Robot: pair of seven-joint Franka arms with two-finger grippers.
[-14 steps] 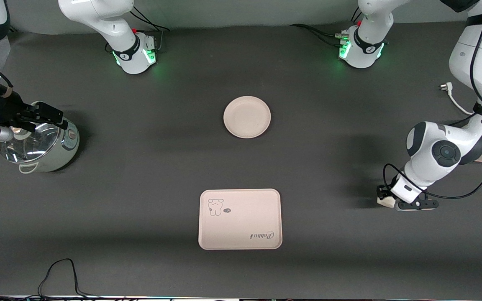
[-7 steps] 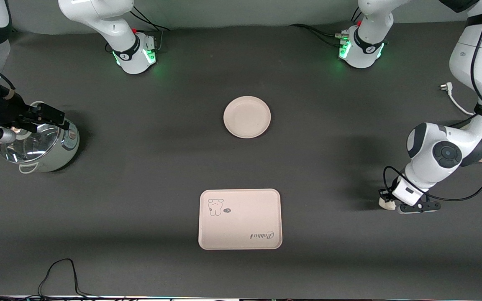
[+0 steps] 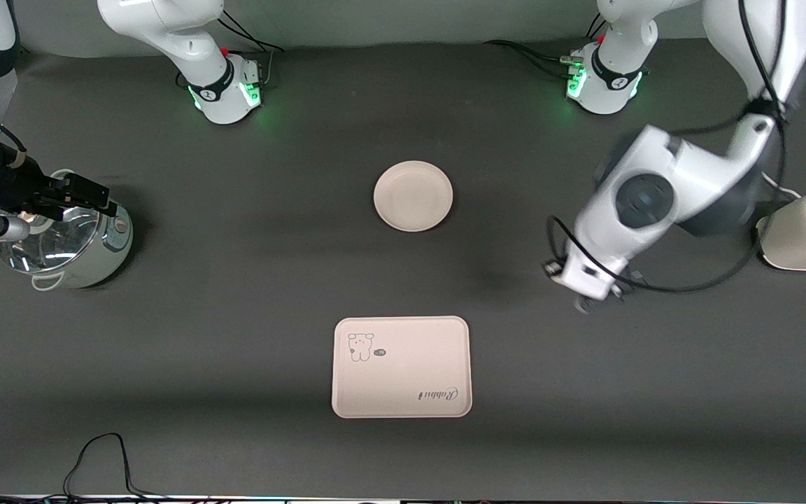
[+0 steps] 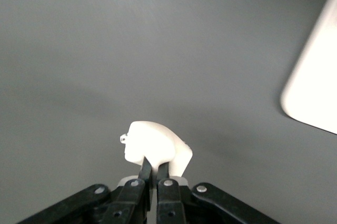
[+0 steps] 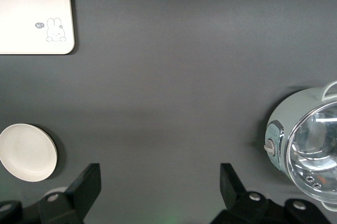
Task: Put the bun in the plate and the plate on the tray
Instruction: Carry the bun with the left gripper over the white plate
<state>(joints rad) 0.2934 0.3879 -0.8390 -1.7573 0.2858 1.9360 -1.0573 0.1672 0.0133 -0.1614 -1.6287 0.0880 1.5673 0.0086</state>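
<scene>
Dark grey tabletop fills the scene: since a second ago the left end effector (image 3: 588, 297), its fingers pinched on the off-white bun (image 4: 155, 148), has lifted from the left arm's end and swung inward, now over bare surface between the white toaster (image 3: 805, 241) and the rectangular Rabbit tray (image 3: 401, 367). The round plate (image 3: 413, 196) sits farther from the camera than the tray, well apart from it. The right end effector (image 5: 160, 195) waits spread wide above the pale green cooking pot (image 3: 71, 248) at the right arm's end.

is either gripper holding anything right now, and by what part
The left gripper is shut on the bun, pinching its lower edge, above bare table. The right gripper is open and holds nothing.
</scene>
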